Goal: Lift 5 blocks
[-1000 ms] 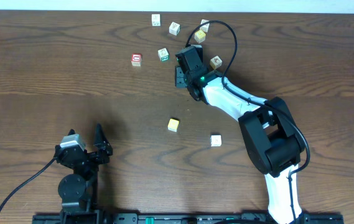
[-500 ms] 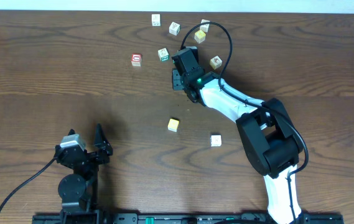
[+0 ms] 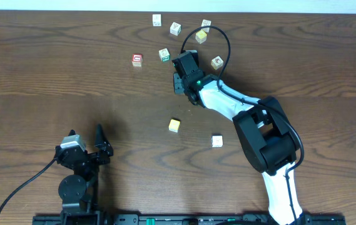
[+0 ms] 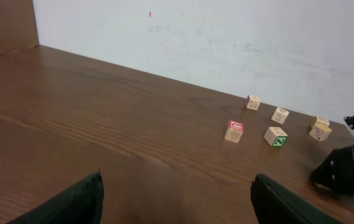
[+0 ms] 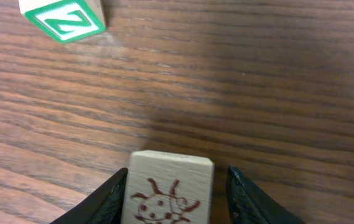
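Between right fingers (image 5: 111, 202), ladybug block (image 5: 172, 186) sits square-on, seemingly unclamped; left fingers (image 4: 71, 202) spread wide.

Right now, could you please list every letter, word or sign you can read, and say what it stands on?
"Z", or a sideways "N", in green: on the green-bordered cube.
On the red-bordered cube: one letter, too small to read.
On the ladybird cube: a drawing only, no text.
On the remaining cubes: marks too small to read.
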Motion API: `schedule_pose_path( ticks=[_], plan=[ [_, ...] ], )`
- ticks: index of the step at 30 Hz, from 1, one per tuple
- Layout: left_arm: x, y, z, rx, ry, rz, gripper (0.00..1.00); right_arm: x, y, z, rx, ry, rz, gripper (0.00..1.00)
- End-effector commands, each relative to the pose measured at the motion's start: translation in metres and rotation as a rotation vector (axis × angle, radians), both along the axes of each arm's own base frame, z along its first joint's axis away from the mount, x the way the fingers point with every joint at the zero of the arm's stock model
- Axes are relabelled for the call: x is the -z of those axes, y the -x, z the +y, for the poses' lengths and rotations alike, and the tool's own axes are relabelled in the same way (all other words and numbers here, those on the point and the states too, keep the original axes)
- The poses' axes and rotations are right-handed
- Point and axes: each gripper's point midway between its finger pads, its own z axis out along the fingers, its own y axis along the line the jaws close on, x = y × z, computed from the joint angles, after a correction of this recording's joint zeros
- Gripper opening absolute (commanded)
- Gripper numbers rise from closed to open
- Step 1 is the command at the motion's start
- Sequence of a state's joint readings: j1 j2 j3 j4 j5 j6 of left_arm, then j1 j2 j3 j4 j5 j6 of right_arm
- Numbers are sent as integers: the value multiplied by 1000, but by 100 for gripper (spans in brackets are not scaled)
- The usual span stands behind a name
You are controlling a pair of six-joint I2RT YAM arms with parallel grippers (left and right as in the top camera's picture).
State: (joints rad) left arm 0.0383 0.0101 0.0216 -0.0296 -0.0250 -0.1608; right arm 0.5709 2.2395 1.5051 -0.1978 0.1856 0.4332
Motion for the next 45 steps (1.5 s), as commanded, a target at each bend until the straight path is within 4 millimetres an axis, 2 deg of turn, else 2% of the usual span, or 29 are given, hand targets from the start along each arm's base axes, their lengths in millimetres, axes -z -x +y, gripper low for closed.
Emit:
schedule_pose_path(
  ticks=[1, 10, 18, 26, 29, 32, 41, 45],
  plan=[
    [17, 1, 3, -16, 6, 52, 76, 4, -4, 2, -13, 24, -13, 47],
    [17, 1, 3, -17, 6, 52, 76, 1, -7, 4, -27, 25, -32, 49],
    [17, 1, 3, -17, 6, 52, 76, -9, -13, 8, -27, 16, -45, 45],
    [17, 1, 3, -17, 6, 52, 76, -23, -18, 11, -38, 26, -48, 37],
    [17, 1, 3, -17, 6, 52, 76, -23, -17, 11, -39, 31, -39, 29],
    [17, 1, 3, -17, 6, 52, 76, -20, -15, 9, -39, 40, -26, 26],
    [17, 1, 3, -17, 6, 52, 76, -15, -9, 5, -38, 61, 2, 36],
    [17, 1, 3, -16, 6, 52, 76, -15, -8, 4, -43, 67, 6, 31]
  ],
)
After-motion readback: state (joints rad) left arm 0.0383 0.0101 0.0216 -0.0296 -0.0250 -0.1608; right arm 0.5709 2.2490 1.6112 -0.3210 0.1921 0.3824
